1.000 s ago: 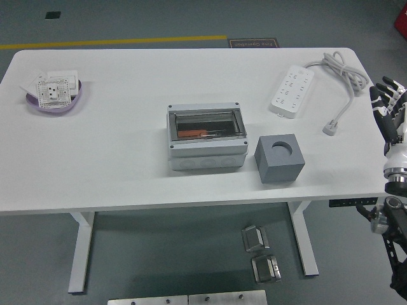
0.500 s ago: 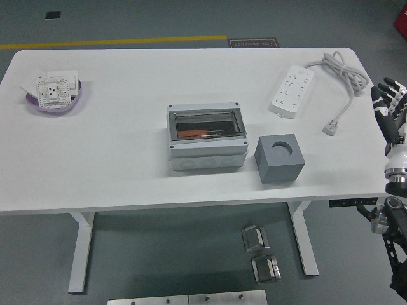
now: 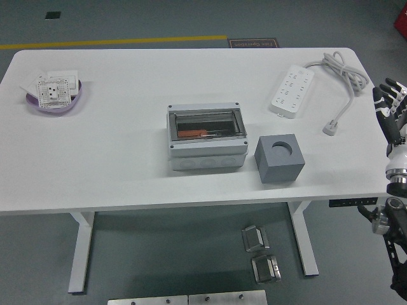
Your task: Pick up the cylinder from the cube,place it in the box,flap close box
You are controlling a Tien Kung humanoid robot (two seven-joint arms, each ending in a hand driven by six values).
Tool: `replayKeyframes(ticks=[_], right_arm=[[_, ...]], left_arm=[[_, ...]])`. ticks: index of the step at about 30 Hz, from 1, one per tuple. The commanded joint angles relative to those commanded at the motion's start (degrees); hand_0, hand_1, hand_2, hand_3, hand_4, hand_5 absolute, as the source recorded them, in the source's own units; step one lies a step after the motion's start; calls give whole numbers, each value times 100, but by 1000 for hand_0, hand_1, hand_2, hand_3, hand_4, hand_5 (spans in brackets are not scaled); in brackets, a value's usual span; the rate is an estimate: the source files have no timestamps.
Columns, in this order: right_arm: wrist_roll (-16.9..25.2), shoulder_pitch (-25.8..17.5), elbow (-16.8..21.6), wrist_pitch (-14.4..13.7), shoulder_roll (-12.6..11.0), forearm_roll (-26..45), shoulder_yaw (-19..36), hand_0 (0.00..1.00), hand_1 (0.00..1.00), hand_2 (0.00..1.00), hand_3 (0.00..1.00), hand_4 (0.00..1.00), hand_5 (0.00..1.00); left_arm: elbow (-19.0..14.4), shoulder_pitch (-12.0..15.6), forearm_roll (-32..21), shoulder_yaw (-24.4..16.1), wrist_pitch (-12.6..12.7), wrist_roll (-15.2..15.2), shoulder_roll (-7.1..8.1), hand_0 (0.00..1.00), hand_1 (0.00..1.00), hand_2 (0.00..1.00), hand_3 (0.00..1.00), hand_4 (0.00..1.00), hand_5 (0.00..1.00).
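Apparently done, with the grey plastic box (image 3: 206,137) flap shut at frame centre, the right robot hand (image 3: 389,105), fingers spread and empty at the right edge, should clear the white bench (image 3: 127,165) without clipping its edge.

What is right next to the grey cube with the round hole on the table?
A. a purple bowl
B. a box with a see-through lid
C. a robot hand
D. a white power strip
B: the box with the see-through lid sits just left of the grey cube, almost touching it, while the purple bowl, the power strip and the right hand are all farther off.
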Motion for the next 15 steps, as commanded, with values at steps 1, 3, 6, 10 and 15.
replayKeyframes(ticks=[1,3,6,10,15], right_arm=[[-1,0,1,-1,0,-2,2,801,736,736,759,944,628],[-2,-1,2,-5,1,-4,10,801,736,736,759,944,628],[-2,-3,2,-13,2,-3,25,801,736,736,758,939,626],[-7,1,2,-26,-3,-3,32,801,736,736,758,939,626],[-16,4,-1,-42,-6,-9,31,801,736,734,758,938,627]], left_arm=[[0,0,1,-1,-1,1,-1,622,573,540,583,429,73],[0,-3,-2,3,-2,1,-2,622,573,540,583,429,73],[0,-11,-19,20,0,0,0,621,573,541,583,435,67],[0,-18,-24,30,-1,-1,9,621,573,541,583,435,67],[0,-16,7,10,-3,-1,29,621,573,541,583,438,66]])
